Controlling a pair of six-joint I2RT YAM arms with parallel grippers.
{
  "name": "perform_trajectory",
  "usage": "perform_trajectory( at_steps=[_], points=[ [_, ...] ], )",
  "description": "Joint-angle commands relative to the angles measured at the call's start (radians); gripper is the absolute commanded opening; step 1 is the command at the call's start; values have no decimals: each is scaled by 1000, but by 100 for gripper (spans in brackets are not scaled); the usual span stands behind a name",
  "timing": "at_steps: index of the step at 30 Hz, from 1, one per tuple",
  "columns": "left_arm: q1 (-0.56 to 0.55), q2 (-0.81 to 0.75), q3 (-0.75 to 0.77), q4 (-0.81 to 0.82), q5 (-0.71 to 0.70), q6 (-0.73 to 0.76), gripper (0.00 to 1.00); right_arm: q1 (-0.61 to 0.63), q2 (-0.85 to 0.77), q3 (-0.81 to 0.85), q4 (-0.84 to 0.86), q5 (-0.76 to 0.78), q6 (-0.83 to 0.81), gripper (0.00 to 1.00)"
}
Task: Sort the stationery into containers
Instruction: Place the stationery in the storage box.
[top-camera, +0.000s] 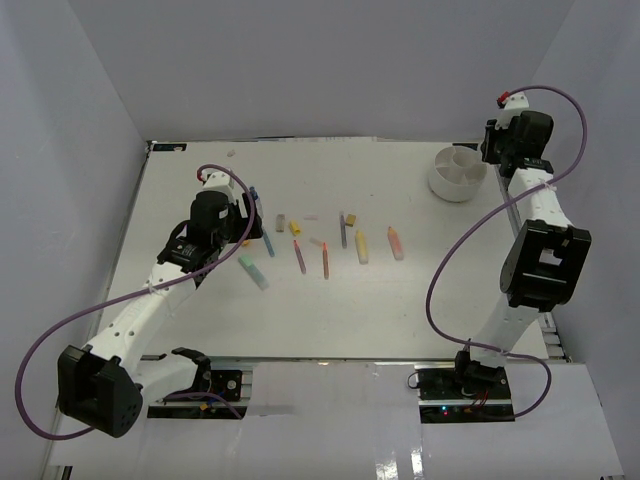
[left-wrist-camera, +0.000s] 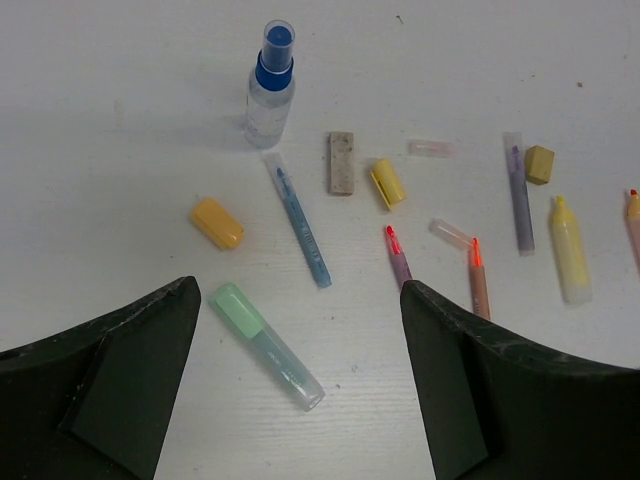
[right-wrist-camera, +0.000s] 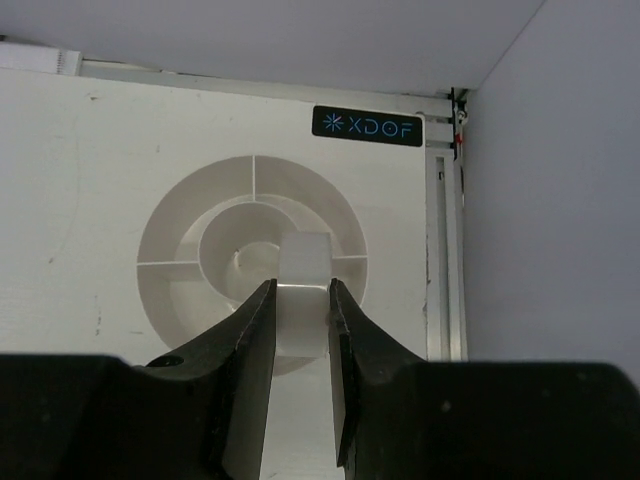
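The stationery lies scattered mid-table. In the left wrist view my left gripper (left-wrist-camera: 300, 300) hangs open over a green highlighter (left-wrist-camera: 265, 345), which lies flat between the fingers without touching them. Beyond it are an orange eraser (left-wrist-camera: 217, 222), a blue pen (left-wrist-camera: 298, 220), a blue-capped clear bottle (left-wrist-camera: 270, 95), a purple pen (left-wrist-camera: 519, 192) and a yellow highlighter (left-wrist-camera: 569, 250). My right gripper (right-wrist-camera: 302, 290) is shut on a whitish translucent tape ring (right-wrist-camera: 303, 260), held above the round white divided container (right-wrist-camera: 200, 240). From above, that container (top-camera: 457, 172) stands at the back right beside the right gripper (top-camera: 492, 150).
A grey eraser (left-wrist-camera: 341, 163), a yellow cap-like piece (left-wrist-camera: 388, 184), two red-tipped pens (left-wrist-camera: 398, 258) and a small yellow eraser (left-wrist-camera: 539, 164) also lie among the items. The table's right edge rail (right-wrist-camera: 445, 250) runs close to the container. White walls enclose the table.
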Motion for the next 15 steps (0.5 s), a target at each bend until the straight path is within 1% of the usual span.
perform_trajectory(
  at_steps=[1,2,5,8,15],
  points=[
    [-1,-3,22,-8,-24,17,93,-26,26,105,118,-108,-96,8],
    [-1,3,24,-8,-26,17,93,-29,61,145,115,-120,-105,8],
    [-1,8,22,-8,-24,17,93,-43,119,196,116,-177,-125,8],
    [-1,16,21,-6,-24,17,93,-50,167,222,113,-252,-168,8],
    [-1,43,21,-8,-7,18,93,-85,259,274,110,-358,-176,8]
  ],
)
